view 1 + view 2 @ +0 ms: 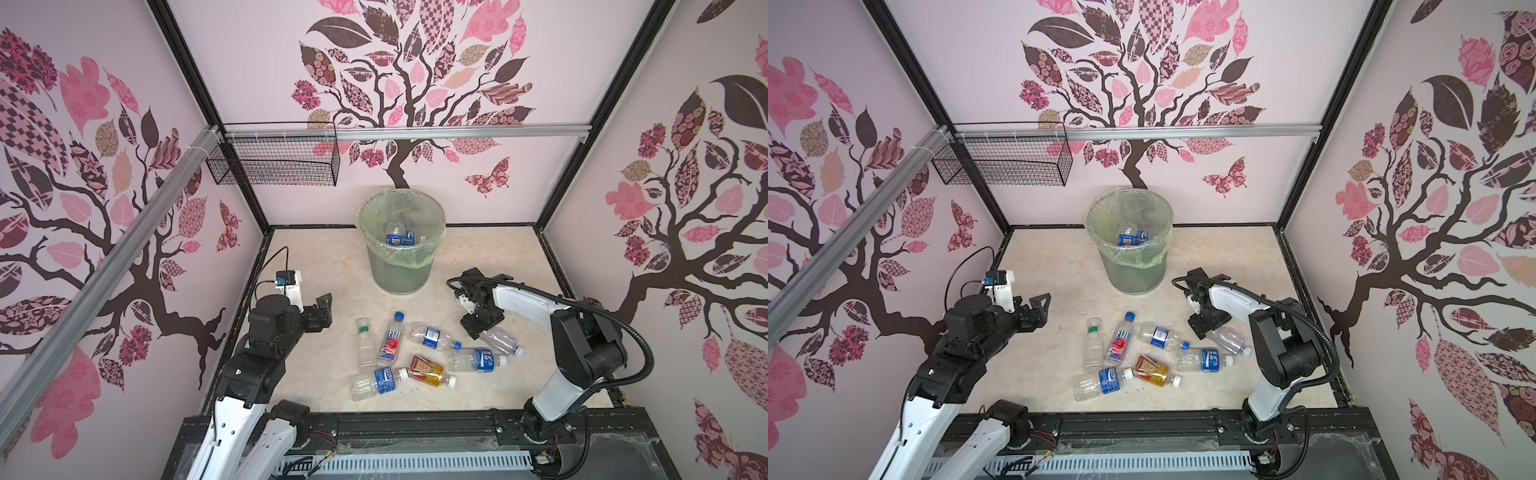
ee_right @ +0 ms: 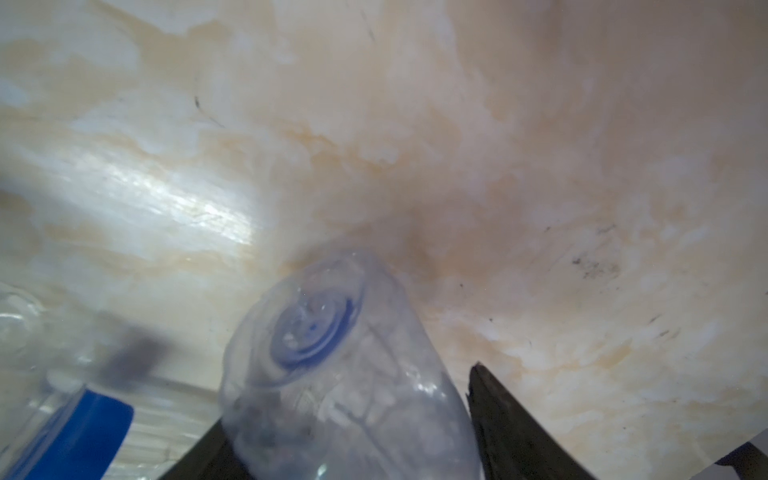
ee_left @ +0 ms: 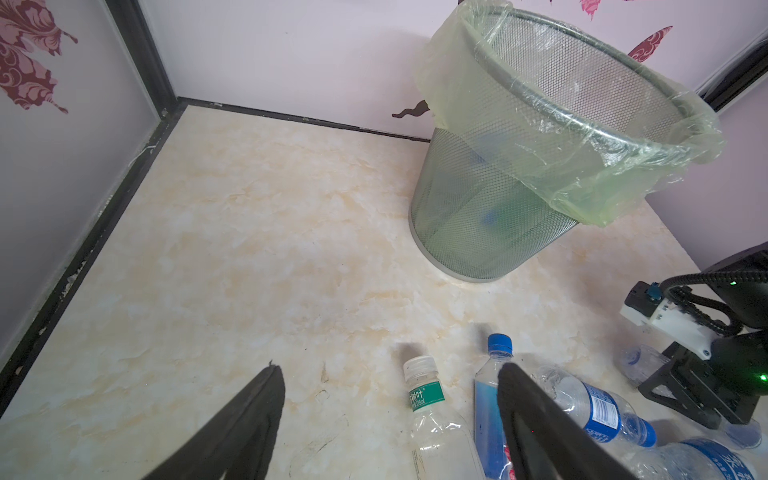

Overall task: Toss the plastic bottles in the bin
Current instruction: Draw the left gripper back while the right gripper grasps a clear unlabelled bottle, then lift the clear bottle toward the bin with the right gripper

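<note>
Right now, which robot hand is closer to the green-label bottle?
Left. The left gripper hovers by the green-label bottle; the right gripper is farther off, down around an unlabelled bottle.

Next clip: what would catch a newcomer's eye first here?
The lined bin at the back centre, with bottles inside, and seven plastic bottles scattered before it. The right pincer straddles a clear bottle at the cluster's right edge; the left pincer hangs open on the left.
</note>
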Tool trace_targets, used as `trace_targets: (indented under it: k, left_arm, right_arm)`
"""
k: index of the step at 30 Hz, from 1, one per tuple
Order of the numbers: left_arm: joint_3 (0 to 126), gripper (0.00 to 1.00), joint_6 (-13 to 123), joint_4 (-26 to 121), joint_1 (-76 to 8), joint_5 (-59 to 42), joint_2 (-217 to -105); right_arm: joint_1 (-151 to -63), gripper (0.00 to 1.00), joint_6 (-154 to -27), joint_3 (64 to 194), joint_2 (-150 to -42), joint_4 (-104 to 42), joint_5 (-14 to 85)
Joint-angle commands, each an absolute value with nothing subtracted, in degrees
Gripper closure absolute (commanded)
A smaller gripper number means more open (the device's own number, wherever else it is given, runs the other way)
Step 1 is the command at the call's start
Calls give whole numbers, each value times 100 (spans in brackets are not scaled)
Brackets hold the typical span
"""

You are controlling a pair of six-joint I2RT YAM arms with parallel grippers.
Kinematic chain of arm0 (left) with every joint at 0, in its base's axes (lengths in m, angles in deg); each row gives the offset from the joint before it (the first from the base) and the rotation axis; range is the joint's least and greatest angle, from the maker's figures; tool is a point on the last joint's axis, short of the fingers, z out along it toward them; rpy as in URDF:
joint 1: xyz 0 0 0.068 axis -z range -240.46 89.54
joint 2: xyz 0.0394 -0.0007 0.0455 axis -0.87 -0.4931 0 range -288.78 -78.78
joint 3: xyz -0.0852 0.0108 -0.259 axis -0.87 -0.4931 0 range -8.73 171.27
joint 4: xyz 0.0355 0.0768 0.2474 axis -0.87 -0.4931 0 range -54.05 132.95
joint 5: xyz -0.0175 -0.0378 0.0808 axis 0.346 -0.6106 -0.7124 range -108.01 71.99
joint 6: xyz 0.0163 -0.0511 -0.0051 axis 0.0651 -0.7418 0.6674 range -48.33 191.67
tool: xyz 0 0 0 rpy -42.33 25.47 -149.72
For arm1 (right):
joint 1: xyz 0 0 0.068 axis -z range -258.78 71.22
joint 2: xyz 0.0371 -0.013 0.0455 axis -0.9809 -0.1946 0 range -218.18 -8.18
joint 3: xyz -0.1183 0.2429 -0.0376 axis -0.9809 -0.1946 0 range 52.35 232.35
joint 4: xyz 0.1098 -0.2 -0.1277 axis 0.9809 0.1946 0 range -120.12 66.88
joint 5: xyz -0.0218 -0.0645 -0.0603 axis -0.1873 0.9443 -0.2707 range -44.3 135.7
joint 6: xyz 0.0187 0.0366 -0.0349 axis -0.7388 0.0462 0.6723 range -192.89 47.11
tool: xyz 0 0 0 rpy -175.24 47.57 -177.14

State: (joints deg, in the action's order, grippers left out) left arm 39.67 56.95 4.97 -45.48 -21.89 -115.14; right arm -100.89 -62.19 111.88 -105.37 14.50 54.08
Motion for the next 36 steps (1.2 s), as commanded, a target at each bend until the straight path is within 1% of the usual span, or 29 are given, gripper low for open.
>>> trace_targets:
  k: [1, 4, 11, 19, 23, 29, 36]
  left_arm:
    - [3913, 17, 5750, 460, -4573, -2284, -11508]
    - [3899, 17, 5733, 460, -4575, -2297, -11508]
    - [3891, 17, 5694, 497, -4569, -2295, -11561]
    - [3878, 18, 5651, 550, -4570, -2328, -11604]
    - [3890, 18, 5621, 559, -4572, -2318, -11624]
    - [3932, 19, 5611, 538, -4572, -2342, -11639]
    - [3955, 19, 5539, 551, -4577, -2337, -11627]
  right_arm:
    - [-10108, 33, -6323, 11356, -10697, 1447, 5694]
    - [-10094, 36, -6347, 11340, -10606, 1343, 5841]
    - [-10002, 40, -6396, 11300, -10233, 1095, 6211]
    - [-9882, 44, -6431, 11310, -9438, 782, 6564]
    - [-9864, 45, -6512, 11343, -9013, 581, 6590]
    - [-9818, 44, -6724, 11483, -8277, 509, 5541]
    - [-9777, 46, -6911, 11452, -7120, 137, 4630]
